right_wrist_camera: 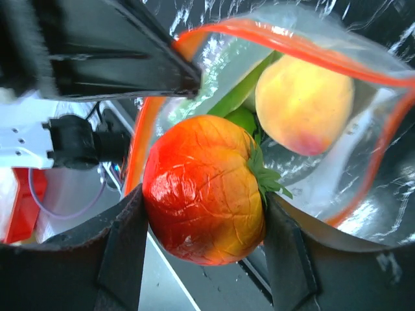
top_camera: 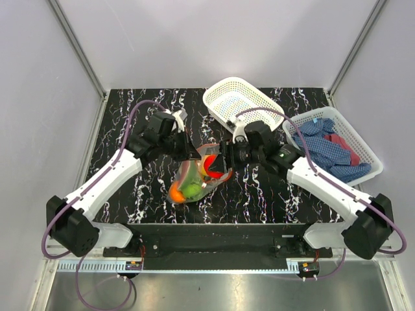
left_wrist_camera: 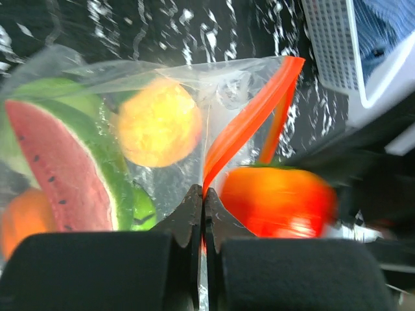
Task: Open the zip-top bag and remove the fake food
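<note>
Centrally in the top view, the bag (top_camera: 194,170) sits between the two grippers on the dark table (top_camera: 259,194). The left gripper (left_wrist_camera: 203,194), lower middle of its wrist view, is pinched tight on the bag's orange zip edge. The right gripper (right_wrist_camera: 202,223) clamps the tomato (right_wrist_camera: 194,175) at the open mouth, seemingly partway out. A watermelon slice (left_wrist_camera: 65,168) and an orange ball (left_wrist_camera: 159,123) lie inside, left of frame.
</note>
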Motion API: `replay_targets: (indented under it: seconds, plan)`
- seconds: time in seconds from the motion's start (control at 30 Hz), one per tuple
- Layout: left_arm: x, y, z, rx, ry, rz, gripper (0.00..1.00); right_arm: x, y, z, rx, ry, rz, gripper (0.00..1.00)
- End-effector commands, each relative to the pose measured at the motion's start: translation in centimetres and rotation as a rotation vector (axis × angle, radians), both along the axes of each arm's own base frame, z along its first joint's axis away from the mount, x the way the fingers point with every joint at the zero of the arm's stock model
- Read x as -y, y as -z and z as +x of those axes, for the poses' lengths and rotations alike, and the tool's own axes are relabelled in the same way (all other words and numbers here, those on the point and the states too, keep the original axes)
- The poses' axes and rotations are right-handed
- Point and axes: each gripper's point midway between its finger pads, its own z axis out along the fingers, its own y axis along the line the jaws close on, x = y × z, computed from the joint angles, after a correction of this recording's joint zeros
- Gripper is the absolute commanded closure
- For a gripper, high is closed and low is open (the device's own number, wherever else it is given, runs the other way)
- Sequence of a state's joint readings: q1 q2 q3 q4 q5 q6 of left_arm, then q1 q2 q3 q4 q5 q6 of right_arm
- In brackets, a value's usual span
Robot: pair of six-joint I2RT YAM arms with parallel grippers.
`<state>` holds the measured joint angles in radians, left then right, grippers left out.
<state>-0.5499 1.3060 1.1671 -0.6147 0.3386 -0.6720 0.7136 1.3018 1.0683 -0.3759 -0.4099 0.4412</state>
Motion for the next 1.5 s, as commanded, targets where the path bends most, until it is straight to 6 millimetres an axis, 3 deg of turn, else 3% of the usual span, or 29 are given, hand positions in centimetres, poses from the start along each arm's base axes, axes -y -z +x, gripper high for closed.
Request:
replay_targets:
  seconds: [0.0, 0.07, 0.2, 0.33, 0.37, 0.43, 0.47, 0.53, 0.57, 0.63, 0.67, 0.73, 0.83, 1.03, 1.1, 1.27, 1.37, 1.4, 1.43, 1.47]
  plan:
    - [-1.0, -1.3, 0.4, 0.076, -0.003, 0.01, 1.0, 1.2, -4.0, 2.6, 0.14, 0.088, -0.035, 0.75]
    - [-0.9, -1.3, 0.3, 0.072, 0.005, 0.007, 1.0, 2.2, -5.1, 5.0, 0.183, 0.175, -0.061, 0.72]
    - [-0.9, -1.3, 0.3, 0.076, 0.017, 0.007, 1.0, 5.0, -5.4, 10.8, 0.209, 0.316, -0.109, 0.72]
    - [-0.9, -1.5, 0.2, 0.082, 0.022, 0.007, 1.0, 9.4, -5.1, 17.7, 0.226, 0.487, -0.184, 0.69]
    - [-0.9, -1.4, 0.1, 0.079, 0.023, 0.005, 1.0, 10.3, -3.4, 19.3, 0.209, 0.52, -0.239, 0.68]
    - [-0.8, -1.3, -0.1, 0.073, 0.03, 0.004, 1.0, 11.9, -3.3, 21.6, 0.226, 0.549, -0.296, 0.64]
    - [-0.8, -1.4, -0.1, 0.076, 0.032, 0.002, 1.0, 12.2, -1.3, 22.8, 0.188, 0.551, -0.338, 0.62]
    - [-0.9, -1.6, -0.1, 0.079, 0.028, 0.0, 1.0, 13.3, -1.1, 24.4, 0.181, 0.562, -0.381, 0.62]
    - [-0.9, -1.9, -0.2, 0.084, 0.025, -0.006, 1.0, 13.8, 0.9, 25.5, 0.146, 0.562, -0.416, 0.6]
    - [-0.9, -2.3, -0.3, 0.089, 0.027, -0.014, 1.0, 15.1, 1.5, 26.9, 0.146, 0.584, -0.476, 0.57]
    - [-0.7, -2.8, -0.3, 0.096, 0.036, -0.021, 1.0, 15.7, 3.5, 27.6, 0.111, 0.583, -0.508, 0.55]
    - [-0.5, -3.2, -0.4, 0.103, 0.054, -0.034, 1.0, 16.0, 4.3, 28.4, 0.117, 0.564, -0.547, 0.5]
    - [-0.6, -2.9, 0.0, 0.109, 0.067, -0.01, 1.0, 16.1, 7.8, 29.0, 0.062, 0.516, -0.609, 0.41]
    - [-0.5, -3.4, 0.1, 0.106, 0.064, -0.018, 1.0, 15.5, 10.5, 28.7, -0.012, 0.468, -0.618, 0.2]
    - [-0.4, -3.6, 0.2, 0.105, 0.062, -0.023, 1.0, 15.7, 10.7, 28.2, -0.032, 0.462, -0.633, 0.08]
    - [-0.3, -3.7, -0.1, 0.099, 0.066, -0.033, 1.0, 16.1, 8.2, 27.4, -0.007, 0.473, -0.634, 0.02]
    - [-0.4, -3.5, -0.2, 0.094, 0.065, -0.03, 1.0, 15.9, 5.1, 25.3, -0.009, 0.488, -0.599, 0.0]
    - [-0.3, -3.4, -0.2, 0.089, 0.067, -0.031, 1.0, 15.8, 5.1, 24.3, -0.017, 0.477, -0.599, 0.0]
    - [-0.2, -3.3, 0.0, 0.093, 0.075, -0.026, 1.0, 15.1, 3.0, 23.2, 0.024, 0.463, -0.576, 0.0]
    - [-0.2, -3.1, 0.2, 0.094, 0.079, -0.022, 1.0, 14.7, 2.3, 22.5, 0.042, 0.456, -0.563, 0.0]
